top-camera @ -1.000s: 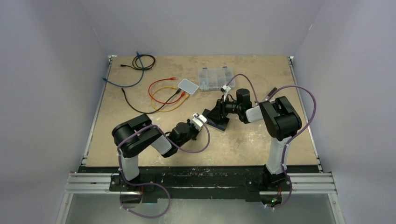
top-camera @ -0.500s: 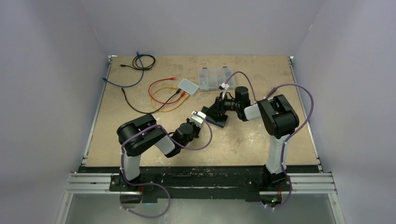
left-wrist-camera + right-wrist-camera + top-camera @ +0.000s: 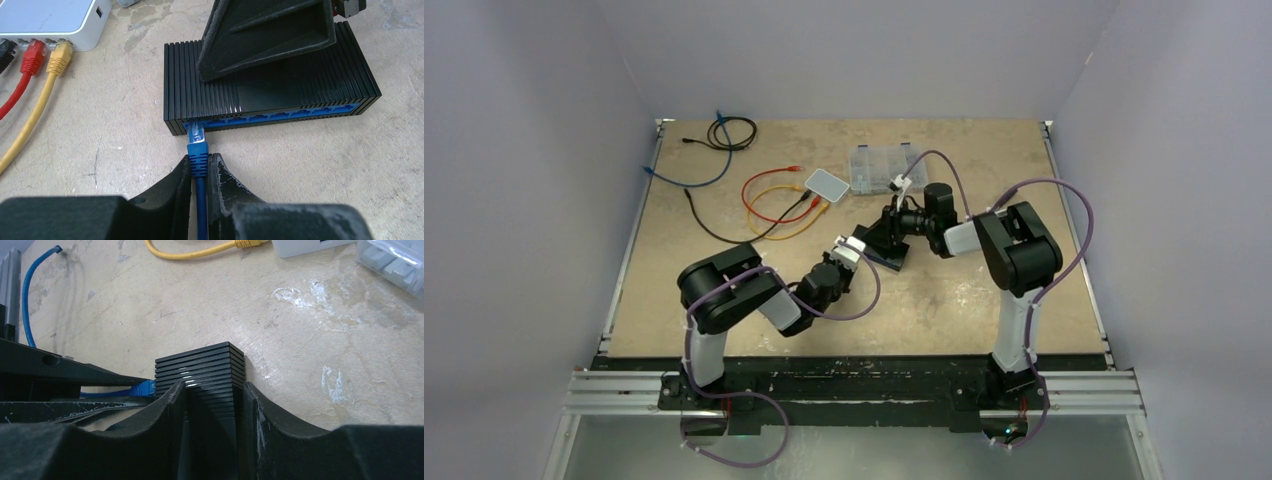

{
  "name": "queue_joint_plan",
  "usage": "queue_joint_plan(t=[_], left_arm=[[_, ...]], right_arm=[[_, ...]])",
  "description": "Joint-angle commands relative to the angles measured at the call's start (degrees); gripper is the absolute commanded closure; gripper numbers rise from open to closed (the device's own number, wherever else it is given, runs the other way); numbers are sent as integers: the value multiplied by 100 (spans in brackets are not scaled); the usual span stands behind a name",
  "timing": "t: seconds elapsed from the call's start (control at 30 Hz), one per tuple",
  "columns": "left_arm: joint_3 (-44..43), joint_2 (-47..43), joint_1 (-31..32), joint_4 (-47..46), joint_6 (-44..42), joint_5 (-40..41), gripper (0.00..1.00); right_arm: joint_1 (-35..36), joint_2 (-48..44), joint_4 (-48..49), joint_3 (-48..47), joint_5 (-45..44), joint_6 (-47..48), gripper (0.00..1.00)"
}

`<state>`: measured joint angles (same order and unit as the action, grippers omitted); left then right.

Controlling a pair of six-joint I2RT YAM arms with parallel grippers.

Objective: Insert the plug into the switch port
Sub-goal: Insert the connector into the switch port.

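Moved: since a second ago the right gripper [image 3: 886,232] and the black, ribbed, box-shaped switch [image 3: 280,92] have shifted a little up the desk [image 3: 984,290] and to the left. The left gripper [image 3: 849,247] has followed with them.
Plug: a blue moulded boot with a clear plastic tip [image 3: 196,137], its latch tab facing up.
Plug position: the tip is at the mouth of the leftmost port in the switch's blue port row [image 3: 280,116], touching it. How deep it sits I cannot tell.
Left gripper: closed on the plug's blue boot, with the clear tip sticking out ahead of the fingertips [image 3: 218,167].
Right gripper: closed onto the switch, one padded finger on each side of it in the right wrist view [image 3: 212,390].
In the way: from the left wrist, one right finger [image 3: 265,35] lies across the switch's top, clear of the port row.
Nearby: a flat white hub [image 3: 45,20] lies to the left of the switch. A red plug [image 3: 32,52] and a yellow plug [image 3: 60,55] are seated in its side.
Farther off: a clear plastic compartment box [image 3: 886,167] lies beyond the switch. Loose black and blue cables [image 3: 724,135] lie at the desk's far left corner.
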<state>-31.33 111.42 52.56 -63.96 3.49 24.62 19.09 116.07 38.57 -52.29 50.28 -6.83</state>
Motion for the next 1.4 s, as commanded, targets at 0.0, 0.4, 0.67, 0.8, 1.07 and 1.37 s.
queue_joint_plan(t=[0.0, 0.4, 0.67, 0.8, 1.07, 1.37], left_arm=[[-85, -256, -175, 283, 88, -616, 96], [-692, -1140, -173, 3678, 852, -1036, 73], [-1126, -1471, -225, 5033, 1116, -1300, 66], [-1160, -1771, -327, 5525, 1279, -1314, 63], [-1204, -1997, -712, 5904, 1381, -2163, 63], [-1259, -2512, -717, 6343, 1441, -2436, 63]], right_arm=[[613, -164, -913, 421, 1273, -402, 55], [376, -418, -1208, 528, 290, -289, 55], [366, -452, -1277, 517, 129, -218, 54], [367, -500, -1290, 521, 45, -188, 53], [367, -471, -1290, 507, 12, -171, 53], [363, -502, -1290, 508, -38, -137, 53]])
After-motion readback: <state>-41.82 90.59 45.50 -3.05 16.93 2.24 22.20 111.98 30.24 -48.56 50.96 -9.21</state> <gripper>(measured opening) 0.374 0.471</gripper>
